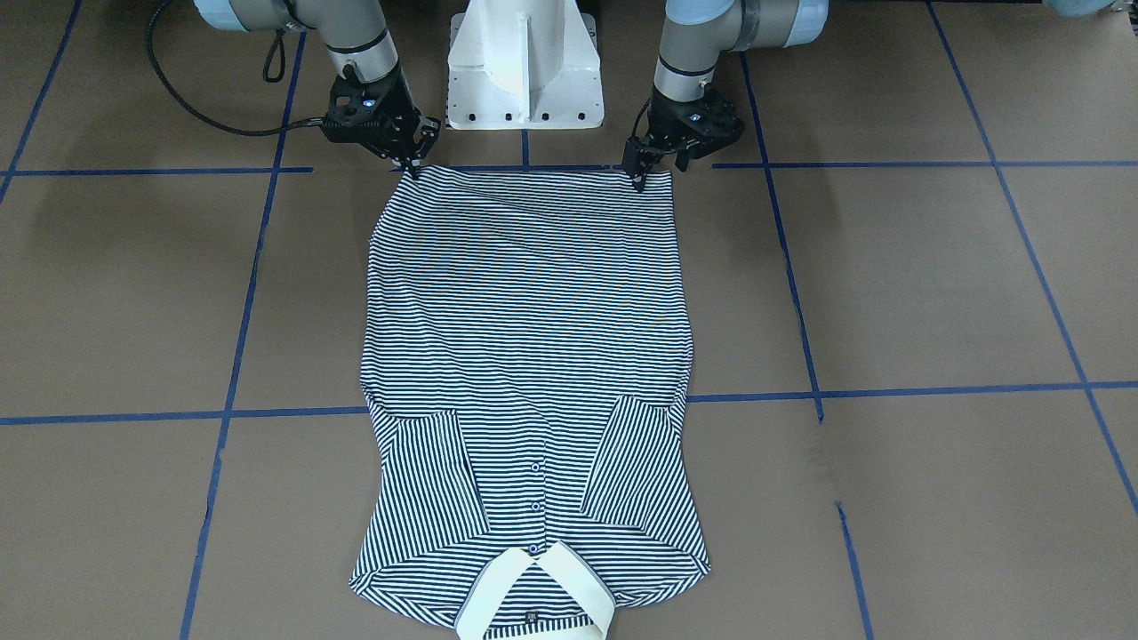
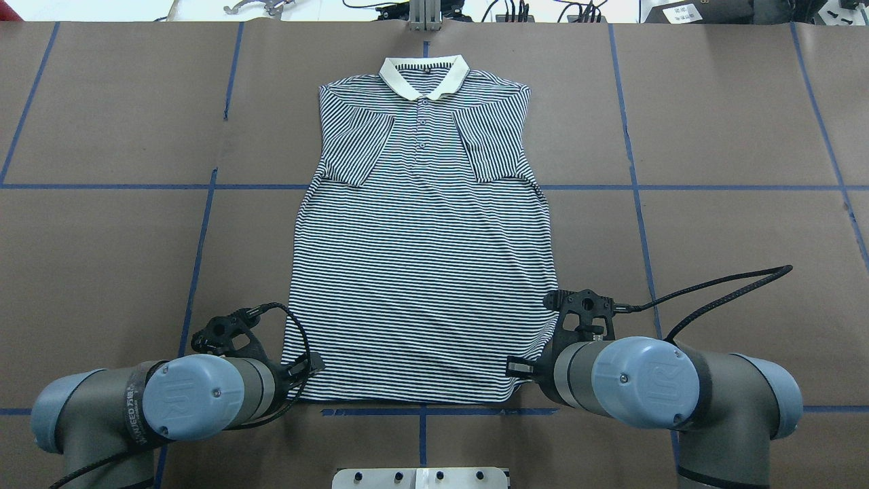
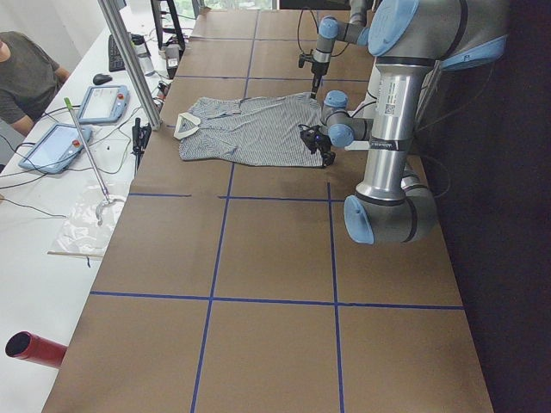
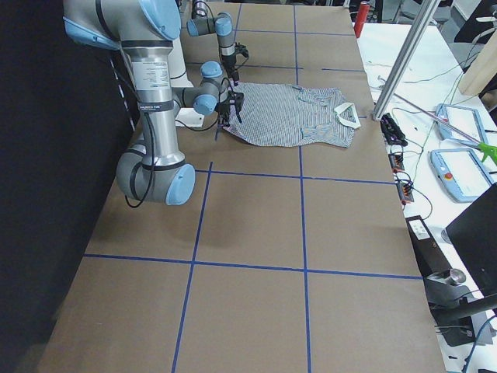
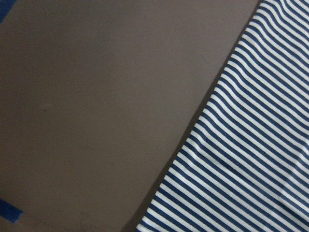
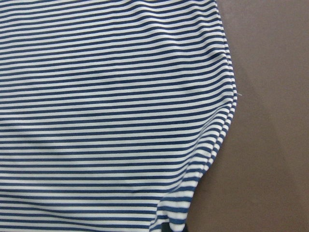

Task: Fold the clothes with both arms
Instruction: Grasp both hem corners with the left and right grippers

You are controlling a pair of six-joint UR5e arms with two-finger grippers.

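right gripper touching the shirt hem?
Yes. Front-facing view puts the right gripper at the shirt hem corner, closed on the fabric.

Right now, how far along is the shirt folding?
Done: the navy-and-white striped polo shirt lies flat, with both short sleeves folded onto the chest. In hand: the left tool and right tool sit at the shirt's two bottom corners; the right one grips the fabric; whether the left one does, I cannot tell. Left: the bottom-to-collar fold has not started.
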